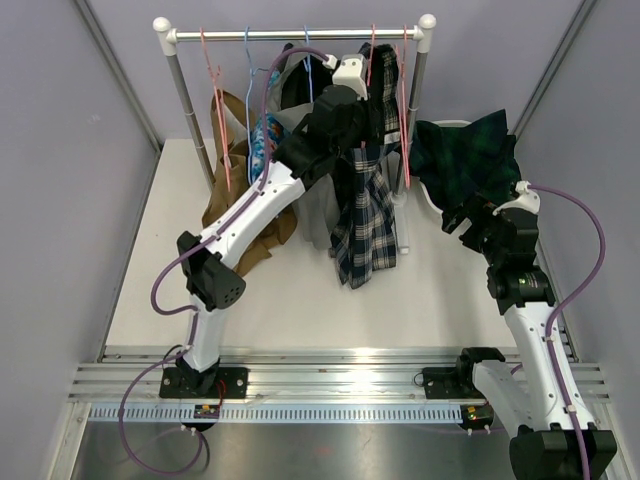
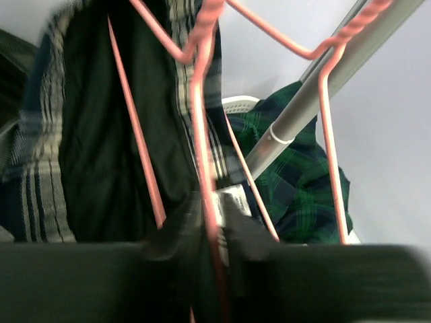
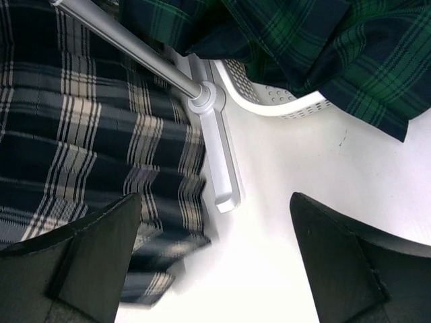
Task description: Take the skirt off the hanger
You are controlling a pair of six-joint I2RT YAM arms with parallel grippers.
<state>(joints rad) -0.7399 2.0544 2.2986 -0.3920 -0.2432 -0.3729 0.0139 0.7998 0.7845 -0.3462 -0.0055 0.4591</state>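
Right now the left gripper point(image 2: 212, 222) is raised to the silver metal rail with white end caps point(image 1: 300, 35) at the back of the white table point(image 1: 300, 310). In the left wrist view its two dark fingers point(image 2: 176, 232) are blurred but stand close together, and the stem of a pink wire hanger point(image 2: 207, 27) runs straight down between them. The claw looks clamped on that wire. A navy and white plaid pleated skirt point(image 1: 365, 225) hangs from the rail at this spot. It drops below the left arm's wrist, with its hem down near the tabletop. Dark cloth and a small white label point(image 2: 232, 198) sit right beside the pinched wire. More pink and blue wire hangers line the rail to either side.

The right gripper point(image 3: 215, 202) is well apart from the rail, held well above the right side of the table. Its fingers point(image 3: 87, 262) are spread wide with nothing between them. Below it, the right wrist view shows the rack's silver upright point(image 3: 128, 50) meeting its foot. The skirt's pleated hem lies to the left of that foot. To the right stands a white perforated plastic basket point(image 3: 269, 101), with a dark green plaid garment point(image 1: 470, 160) heaped in it and spilling over the rim.
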